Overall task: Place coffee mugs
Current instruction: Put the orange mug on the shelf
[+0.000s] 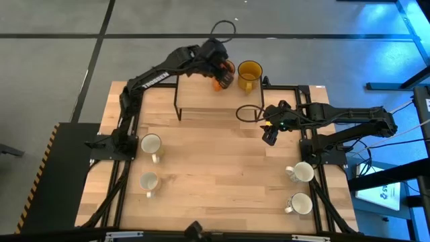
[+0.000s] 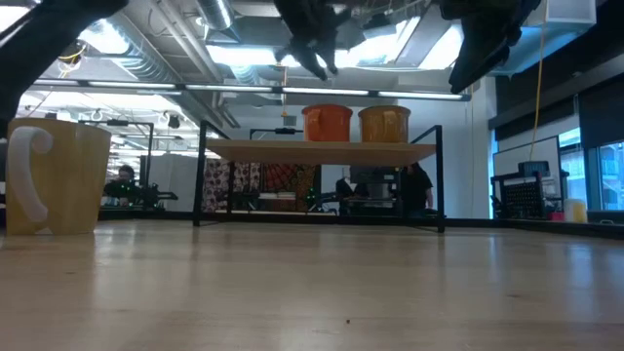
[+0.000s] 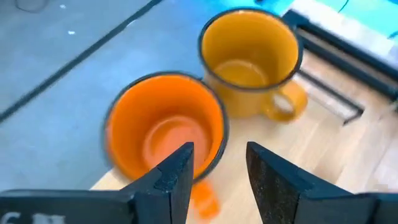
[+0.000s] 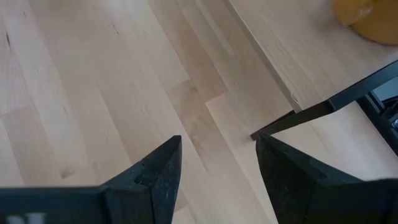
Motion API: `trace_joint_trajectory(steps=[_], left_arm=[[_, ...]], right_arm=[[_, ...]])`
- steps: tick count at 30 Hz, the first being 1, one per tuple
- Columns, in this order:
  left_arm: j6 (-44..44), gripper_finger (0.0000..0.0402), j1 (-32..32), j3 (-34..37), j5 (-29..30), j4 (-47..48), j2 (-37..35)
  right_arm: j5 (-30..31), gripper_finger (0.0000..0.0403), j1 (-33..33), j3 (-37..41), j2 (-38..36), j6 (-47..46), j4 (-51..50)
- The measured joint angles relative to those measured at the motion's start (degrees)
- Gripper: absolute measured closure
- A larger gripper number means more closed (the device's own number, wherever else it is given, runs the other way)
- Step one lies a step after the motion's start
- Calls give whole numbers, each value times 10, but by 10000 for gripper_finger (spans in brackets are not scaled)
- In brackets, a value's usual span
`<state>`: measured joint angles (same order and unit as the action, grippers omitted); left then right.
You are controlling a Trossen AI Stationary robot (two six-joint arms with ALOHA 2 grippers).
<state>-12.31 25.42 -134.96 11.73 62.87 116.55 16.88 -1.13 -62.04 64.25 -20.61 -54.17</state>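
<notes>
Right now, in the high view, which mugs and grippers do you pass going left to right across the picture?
Two white mugs at the table's left and (near the same x) → left gripper above the orange mug → amber-yellow mug → right gripper → two white mugs at the right and.

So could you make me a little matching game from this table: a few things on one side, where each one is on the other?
Things:
1. orange mug
2. amber-yellow mug
3. right hand
4. two white mugs

Places:
A. over bare tabletop, open
B. shelf, directly under the left hand
C. shelf, beside the orange one
D. table's left side

Pairs: 1-B, 2-C, 3-A, 4-D
</notes>
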Motion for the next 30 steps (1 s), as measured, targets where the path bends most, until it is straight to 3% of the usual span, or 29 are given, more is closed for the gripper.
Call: trace_joint_trajectory(steps=[7,11,14,17,22,26,30], left_arm=[[15,260,-16,17,91,116,-14],[8,260,-19,57,71,123,-14],[6,262,-20,97,88,114,-20],[-7,267,-17,158,103,59,-55],[-51,277,-5,307,74,-41,-163],[-77,280,0,444,92,-201,-235],[-102,280,-2,532,66,-320,-248]], right_arm=[[0,210,0,0,0,-1,1],[1,210,0,0,0,-1,0],[1,210,0,0,0,-1,0],[1,210,0,0,0,-2,0],[1,210,0,0,0,-4,4],[2,210,0,0,0,-5,9],[7,210,0,0,0,1,20]])
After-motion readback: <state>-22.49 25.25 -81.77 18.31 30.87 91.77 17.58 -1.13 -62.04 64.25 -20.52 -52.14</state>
